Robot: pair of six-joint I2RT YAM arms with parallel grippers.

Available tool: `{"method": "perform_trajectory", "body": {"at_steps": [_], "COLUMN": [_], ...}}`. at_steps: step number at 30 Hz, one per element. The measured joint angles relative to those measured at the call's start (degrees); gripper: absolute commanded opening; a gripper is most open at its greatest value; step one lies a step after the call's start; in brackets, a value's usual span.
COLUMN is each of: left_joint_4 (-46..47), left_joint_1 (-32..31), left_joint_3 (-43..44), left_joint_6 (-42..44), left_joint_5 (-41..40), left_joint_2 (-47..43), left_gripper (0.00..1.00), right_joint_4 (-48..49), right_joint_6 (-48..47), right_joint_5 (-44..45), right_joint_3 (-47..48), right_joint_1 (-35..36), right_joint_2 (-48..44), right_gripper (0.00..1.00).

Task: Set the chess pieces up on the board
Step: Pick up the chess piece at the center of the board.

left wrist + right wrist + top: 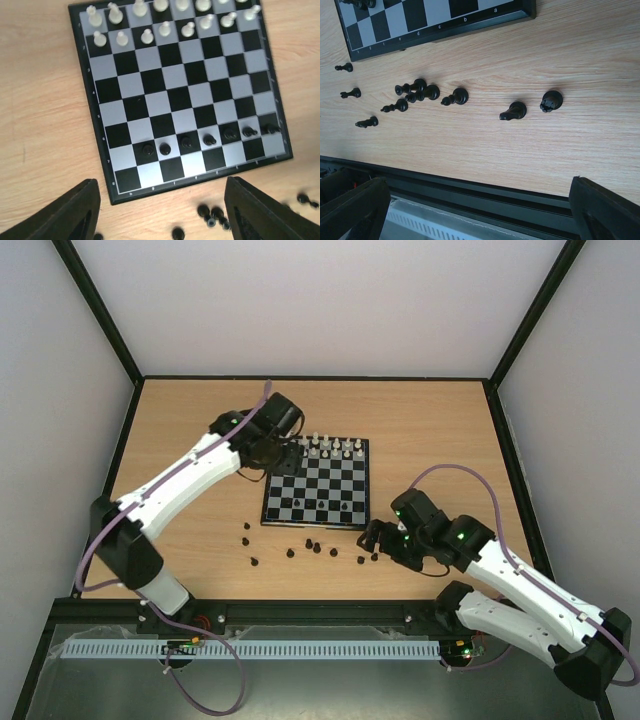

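The board (316, 484) lies flat mid-table. White chess pieces (165, 27) fill its two far rows. Several black pawns (209, 140) stand in a row one rank in from its near edge. More black chess pieces (514, 111) lie loose on the wood in front of the board (435, 20), all upright. My left gripper (285, 458) hangs above the board's far left part, and its fingers (75, 215) are open with nothing between them. My right gripper (372, 537) hovers by the loose pieces (312, 545) off the board's near right corner, open and empty.
A black rail (485, 187) runs along the table's near edge, right under my right gripper (480, 210). Dark frame posts and pale walls enclose the table (440, 430) on the other sides. A few loose black pieces (215, 215) lie just off the board's near edge.
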Motion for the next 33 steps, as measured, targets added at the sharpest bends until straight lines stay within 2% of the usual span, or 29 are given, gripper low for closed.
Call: {"method": "perform_trajectory", "body": {"at_steps": [2,3,11,18,33], "left_joint_4": [-0.5,-0.7,-0.2,-0.2,2.4], "left_joint_1": [0.2,0.3,1.0,2.0,2.5], "left_joint_3": [0.1,0.0,-5.4,-5.9,-17.1], "left_joint_6": [0.2,-0.1,-0.9,-1.1,-1.2], "left_joint_5": [1.1,1.9,6.5,8.4,17.5], "left_joint_2": [-3.0,-4.2,-8.2,-9.1,-17.6], "left_gripper": [0.98,0.99,0.99,0.99,0.99], "right_joint_4": [0.3,0.3,0.3,0.3,-0.8], "right_joint_6": [0.0,-0.1,-1.5,-2.3,-8.3], "right_joint_5": [-0.1,-0.2,-0.2,-0.7,-10.8], "right_joint_3": [0.0,0.0,2.1,5.3,6.9], "right_joint_1": [0.0,0.0,0.0,0.0,0.0], "right_joint_2": [0.9,1.5,6.0,8.3,15.8], "right_gripper": [0.98,0.99,0.99,0.98,0.98]}}
